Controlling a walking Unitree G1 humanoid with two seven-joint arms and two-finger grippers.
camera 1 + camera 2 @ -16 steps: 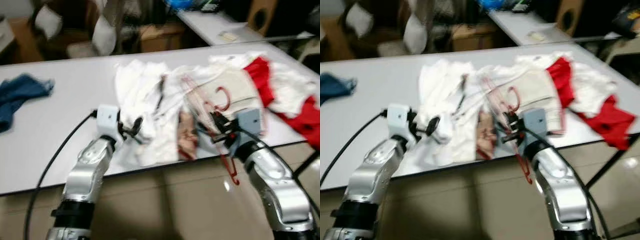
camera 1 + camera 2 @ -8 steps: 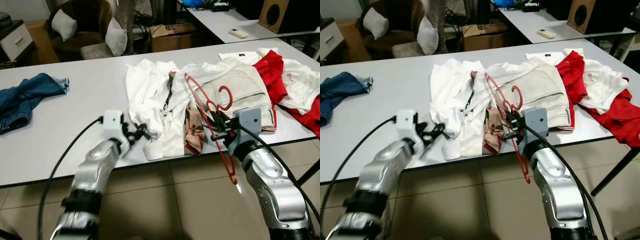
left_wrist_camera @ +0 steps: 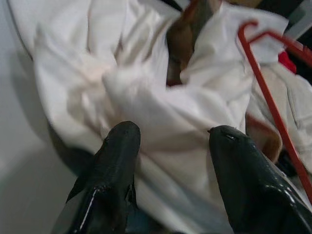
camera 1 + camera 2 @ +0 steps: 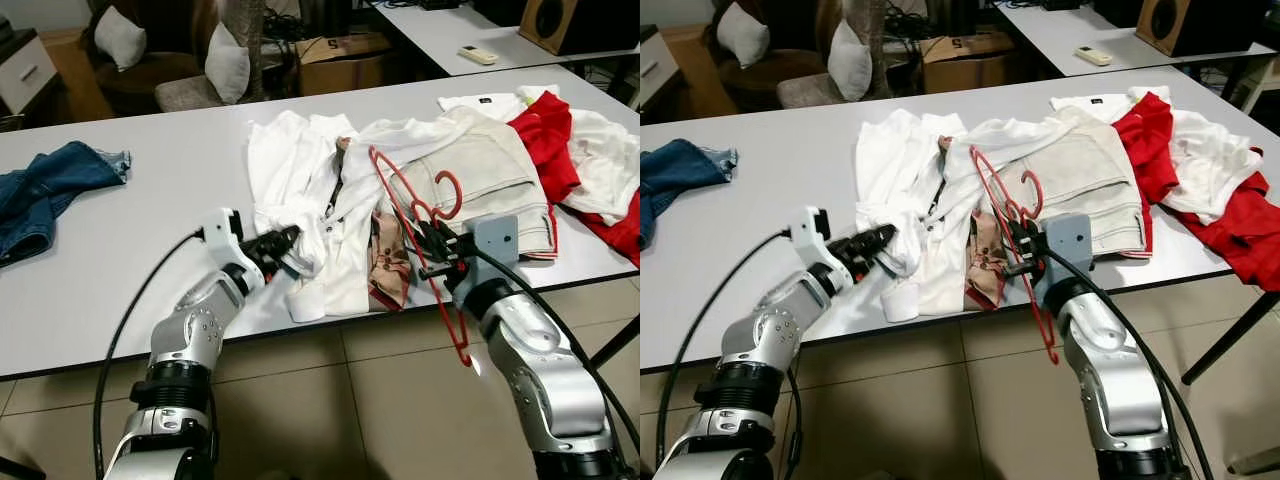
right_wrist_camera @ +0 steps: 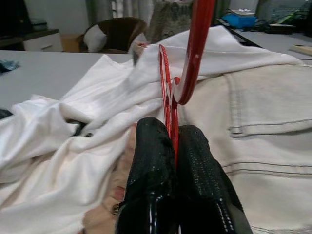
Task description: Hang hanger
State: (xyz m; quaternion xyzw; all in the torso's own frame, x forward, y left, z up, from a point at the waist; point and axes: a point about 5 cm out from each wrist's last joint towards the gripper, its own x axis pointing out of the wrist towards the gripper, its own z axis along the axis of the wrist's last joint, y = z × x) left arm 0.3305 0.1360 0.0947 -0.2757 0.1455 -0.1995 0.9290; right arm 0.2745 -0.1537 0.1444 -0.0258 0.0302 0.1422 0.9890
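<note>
1. Red plastic against pale laundry: from the left eye we see our right gripper (image 4: 432, 243) pinched shut on the red hanger (image 4: 415, 205) at the table's (image 4: 120, 260) near edge. The hanger's frame slants up toward 11 o'clock over the white shirts (image 4: 300, 190) and beige trousers (image 4: 490, 175), while its lower end hangs off the table toward 5 o'clock. Half a second ago our left gripper (image 4: 283, 243) was already at the cloth; it has since pushed forward into the shirt's folds, and the view, blurred a second ago, has steadied.

2. From the right eye the same scene holds: the left gripper (image 4: 872, 243) is against the bunched white shirt, a red garment (image 4: 1160, 150) lies at 2 o'clock, and blue jeans (image 4: 680, 165) sit well apart at 10 o'clock.

3. At the left wrist, our two black fingers (image 3: 117, 165) stand apart with white fabric lying between them, not yet clamped. The hanger's red bar (image 3: 273, 112) runs just beside that fold.

4. At the right wrist, both fingers (image 5: 156, 195) press together on the hanger's thin red wire, its hook (image 5: 195, 53) curling up above them over the trousers.

5. We judge the hanger secured but nothing yet hung; the left arm's advance suggests a shirt is about to be gathered for it, so the task is at an early stage.
</note>
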